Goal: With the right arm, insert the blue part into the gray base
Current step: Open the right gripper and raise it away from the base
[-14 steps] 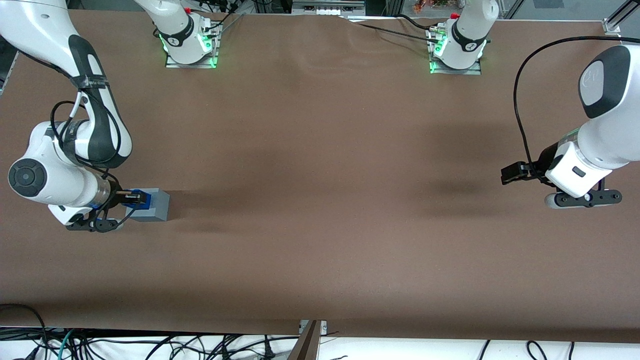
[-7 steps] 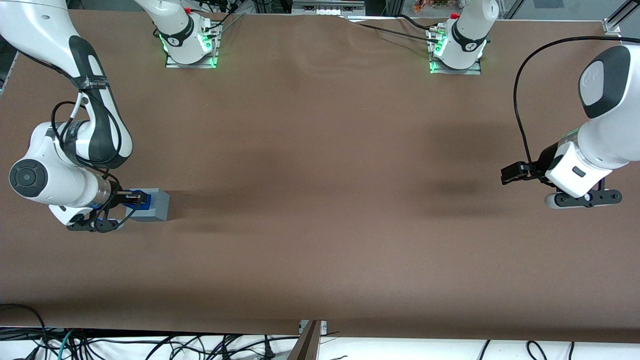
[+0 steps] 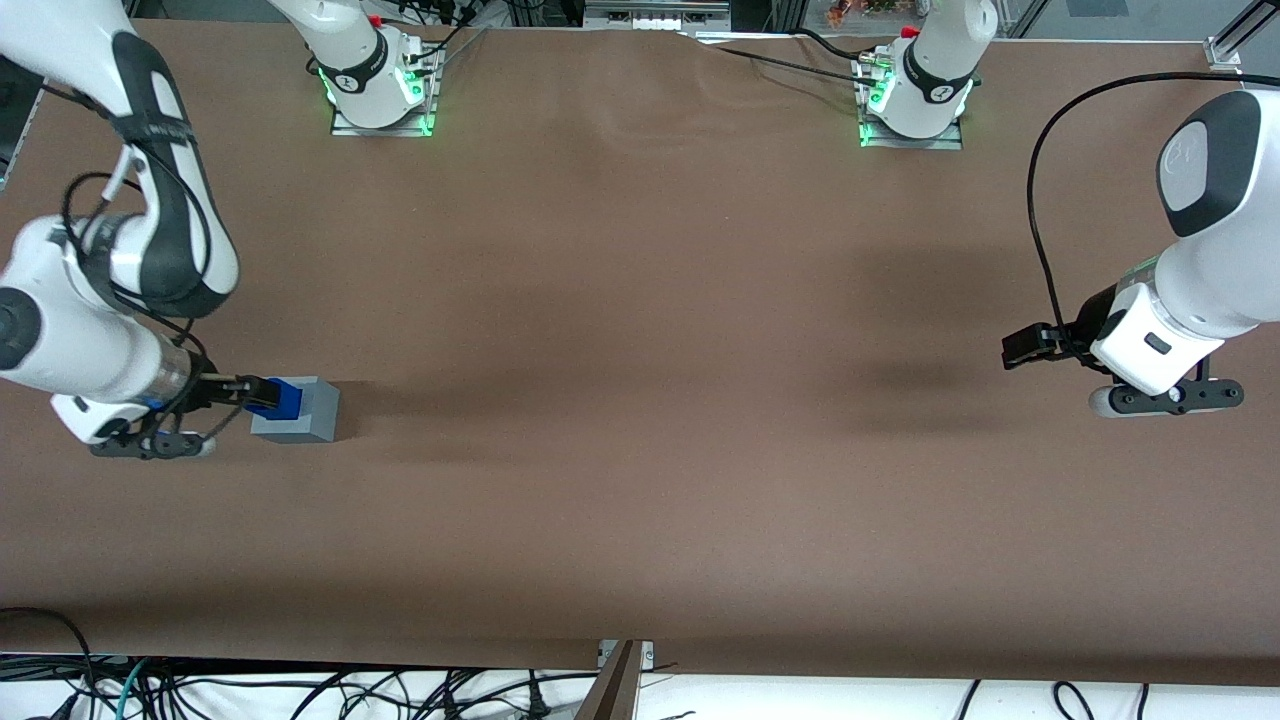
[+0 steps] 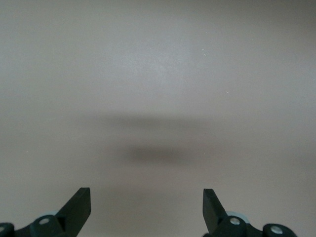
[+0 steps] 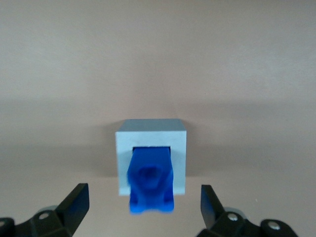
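The blue part (image 3: 284, 397) sits in the recess of the gray base (image 3: 308, 414) at the working arm's end of the table, its knobbly end sticking out toward my gripper. The right arm's gripper (image 3: 243, 390) hangs above the blue part. In the right wrist view the blue part (image 5: 150, 183) stands out of the gray base (image 5: 152, 137), and the gripper (image 5: 144, 197) is open, with its black fingers (image 5: 75, 203) wide apart on either side and touching nothing.
The brown table cloth (image 3: 640, 400) spreads around the base. Two arm mounts with green lights (image 3: 380, 95) stand at the table's farthest edge. Cables (image 3: 300, 690) hang below the edge nearest the camera.
The gripper has let go of the blue part and risen straight up from the base. The blue part stays in the base.
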